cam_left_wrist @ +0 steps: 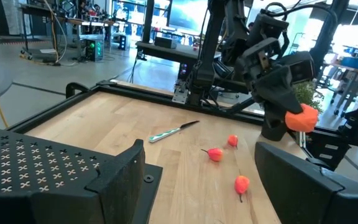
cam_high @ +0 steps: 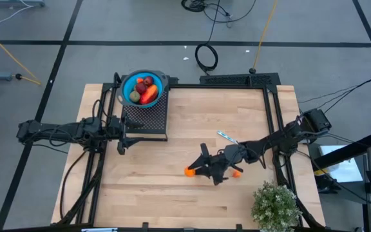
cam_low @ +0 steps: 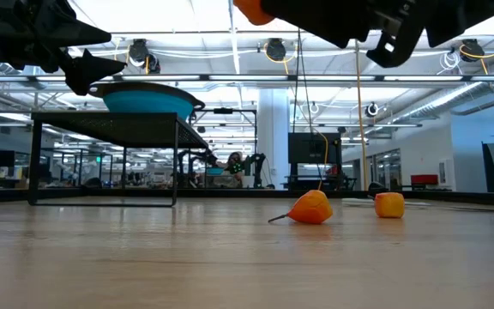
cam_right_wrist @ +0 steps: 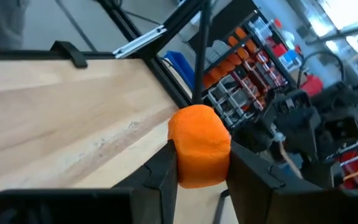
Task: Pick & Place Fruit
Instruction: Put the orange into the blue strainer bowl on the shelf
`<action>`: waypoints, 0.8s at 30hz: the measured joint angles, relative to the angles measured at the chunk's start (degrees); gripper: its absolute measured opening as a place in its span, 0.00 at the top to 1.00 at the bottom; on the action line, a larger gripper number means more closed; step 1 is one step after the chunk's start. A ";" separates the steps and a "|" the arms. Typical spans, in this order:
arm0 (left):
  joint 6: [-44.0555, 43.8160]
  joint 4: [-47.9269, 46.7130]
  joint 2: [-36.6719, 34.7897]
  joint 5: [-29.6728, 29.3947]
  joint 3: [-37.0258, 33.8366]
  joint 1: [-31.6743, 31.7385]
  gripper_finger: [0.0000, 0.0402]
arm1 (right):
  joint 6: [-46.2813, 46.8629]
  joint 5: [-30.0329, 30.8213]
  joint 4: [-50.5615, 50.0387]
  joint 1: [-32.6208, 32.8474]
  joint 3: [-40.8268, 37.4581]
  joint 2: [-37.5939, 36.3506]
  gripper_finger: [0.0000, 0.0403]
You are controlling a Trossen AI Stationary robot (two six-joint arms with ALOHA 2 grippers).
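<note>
- clamped between the right gripper's [cam_right_wrist: 199, 163] two dark fingers sat an orange fruit piece [cam_right_wrist: 199, 144], pinched low on its sides and lifted off the wooden table [cam_high: 192, 187].
- in the high view that gripper hung over the near-right part of the table, well apart from the blue bowl [cam_high: 126, 82] at the far left.
- the bowl rested on a black mesh stand [cam_high: 148, 116] and already held several fruits [cam_high: 144, 90], red and greenish.
- three small orange pieces [cam_left_wrist: 215, 154] lay loose on the table near a thin utensil [cam_left_wrist: 173, 130].
- the left gripper [cam_left_wrist: 197, 186] waited beside the stand with its jaws spread, empty.
- risk: the piece looked rounded and gripped only low down, so a quick swing toward the bowl could squeeze it out.
- risk: a low path might clip the stand's edge or the left arm, or a high release could bounce fruit out of the full bowl.
</note>
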 joint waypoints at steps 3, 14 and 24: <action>-0.02 0.00 0.00 0.00 0.00 0.01 0.26 | 3.79 -0.01 -0.04 -0.80 0.00 0.00 0.73; -0.04 0.00 0.00 0.00 0.00 0.02 0.26 | 17.93 -0.29 3.12 -2.96 -0.01 0.00 0.73; -3.24 0.04 0.00 -0.07 0.00 0.02 0.26 | 22.15 -3.10 -0.01 -3.23 4.37 -0.02 0.73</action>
